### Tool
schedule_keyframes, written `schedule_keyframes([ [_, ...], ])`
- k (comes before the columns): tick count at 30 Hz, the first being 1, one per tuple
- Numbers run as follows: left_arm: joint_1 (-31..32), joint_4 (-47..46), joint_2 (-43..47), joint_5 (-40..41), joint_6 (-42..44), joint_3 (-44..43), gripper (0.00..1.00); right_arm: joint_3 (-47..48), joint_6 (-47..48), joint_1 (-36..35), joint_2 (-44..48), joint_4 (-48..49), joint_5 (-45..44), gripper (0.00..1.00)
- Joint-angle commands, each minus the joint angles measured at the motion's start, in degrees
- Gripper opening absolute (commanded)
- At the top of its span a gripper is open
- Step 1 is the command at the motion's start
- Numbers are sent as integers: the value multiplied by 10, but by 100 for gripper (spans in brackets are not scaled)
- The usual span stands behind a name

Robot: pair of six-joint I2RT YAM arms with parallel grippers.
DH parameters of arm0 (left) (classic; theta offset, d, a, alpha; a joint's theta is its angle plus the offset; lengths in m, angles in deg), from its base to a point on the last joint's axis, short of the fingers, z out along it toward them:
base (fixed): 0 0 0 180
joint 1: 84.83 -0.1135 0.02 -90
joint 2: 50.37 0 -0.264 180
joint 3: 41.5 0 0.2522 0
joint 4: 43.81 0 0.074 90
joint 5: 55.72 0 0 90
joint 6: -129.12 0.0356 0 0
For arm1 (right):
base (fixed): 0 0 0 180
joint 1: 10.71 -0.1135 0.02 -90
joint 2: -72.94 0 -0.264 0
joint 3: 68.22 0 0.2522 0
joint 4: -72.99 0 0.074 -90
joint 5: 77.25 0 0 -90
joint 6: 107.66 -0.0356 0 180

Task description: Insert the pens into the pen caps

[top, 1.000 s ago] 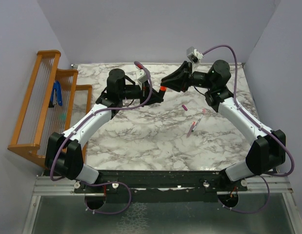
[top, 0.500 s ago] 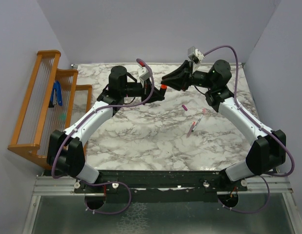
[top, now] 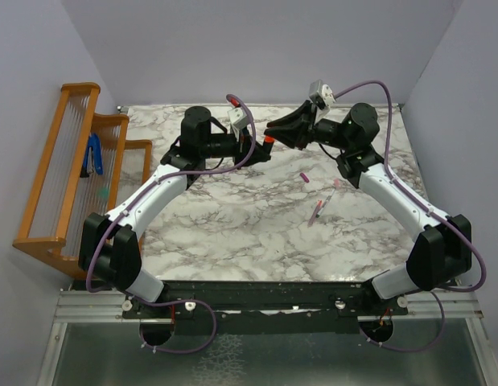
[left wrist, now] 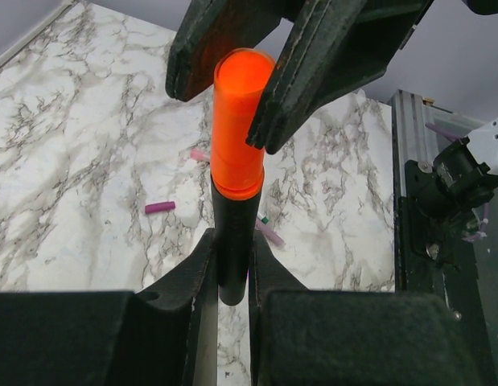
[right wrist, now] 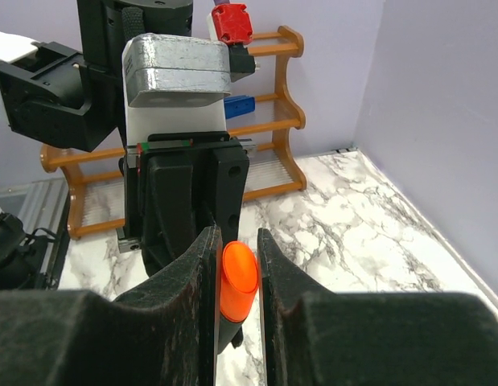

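Top external view. Both arms meet over the far middle of the tabletop [top: 216,229].
- The left pincer [top: 260,149] and right pincer [top: 272,132] are tip to tip, with a spot of orange between them.
- Two thin pens [top: 317,212] lie loose on the marble, right of centre and well apart from the pincers.
- A magenta cap [top: 305,175] lies on its own near them.
- The pale pink cap lies just beyond the far end of the pens.
- The wooden rack [top: 72,169] stands at the left with the blue-handled tool [top: 94,154] in it, away from the work.

Left wrist view. The left pincer is clamped on the barrel of the black marker [left wrist: 232,221], whose capped end points up toward the camera.
- The orange cap [left wrist: 239,121] sits over the marker's front end, its rim against the black barrel.
- The right pincer's fingers flank the cap from above.
- The cap looks seated or nearly so; I cannot tell whether it is pressed fully home.
- On the marble beyond lie the magenta cap, a small pink piece and the slim pens, none of them joined.

Right wrist view. The right pincer is closed on the orange cap, which is nipped between its two fingers. The left pincer faces it head-on.

Progress, as judged: the first pairing is at or near completion. Two slim pens and their two caps are left to do.
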Motion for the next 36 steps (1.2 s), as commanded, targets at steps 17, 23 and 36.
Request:
schedule_keyframes([
  [17, -39, -243, 35, -59, -76, -77, 0, -59, 72, -53, -77, -216, 166, 1],
  [23, -51, -243, 47, -80, -73, -80, 0, -31, 130, -56, -101, -310, 187, 1],
  [36, -64, -243, 64, -26, -42, -73, 0, -59, 129, -76, -112, -317, 178, 1],
])
